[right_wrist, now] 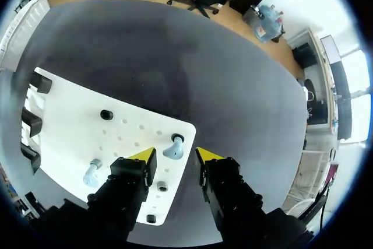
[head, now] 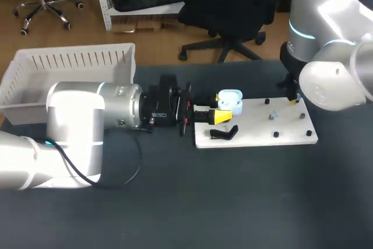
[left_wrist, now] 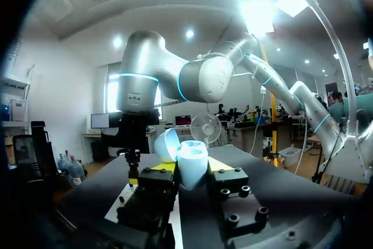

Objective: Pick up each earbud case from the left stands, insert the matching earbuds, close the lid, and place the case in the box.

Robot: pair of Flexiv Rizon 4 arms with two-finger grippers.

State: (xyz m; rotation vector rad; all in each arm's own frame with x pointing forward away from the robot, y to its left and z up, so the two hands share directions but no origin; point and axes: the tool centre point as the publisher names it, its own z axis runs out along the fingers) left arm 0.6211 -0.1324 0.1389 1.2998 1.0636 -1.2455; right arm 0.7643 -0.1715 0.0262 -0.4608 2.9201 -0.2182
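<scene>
1. Left fingertips (left_wrist: 164, 168): the two yellow tips are pressed against opposite sides of the earbud case (left_wrist: 192, 164). The left gripper (left_wrist: 191, 167) is pinching it, with the fingers only as far apart as the case is wide.
2. The case is pale blue and upright between the tips, with its lid (left_wrist: 166, 144) hinged open and tilted back. You can see two hollows in the top of the body; whether anything sits in them cannot be told.
3. In the head view, you have this case over the left end of the white board (head: 256, 129). A black stand (head: 224, 133) is just beside the gripper, on the board's near left corner.
4. Right fingertips (right_wrist: 144, 155): these are spread, so the right gripper (right_wrist: 175, 157) is open. One earbud (right_wrist: 173, 147) stands on the board in the gap, with a sliver of clear board showing on either side of it. No contact is seen.
5. A second earbud (right_wrist: 91, 173) stands on the board beside the same gripper, outside its fingers. Small black pegs (right_wrist: 106, 114) dot the board near it.
6. The right arm comes in over the board's far right corner.
7. The white slatted box (head: 70, 62) sits at the far left of the dark table (head: 233, 202), well apart from the board. Your left arm lies between the box and the board.
</scene>
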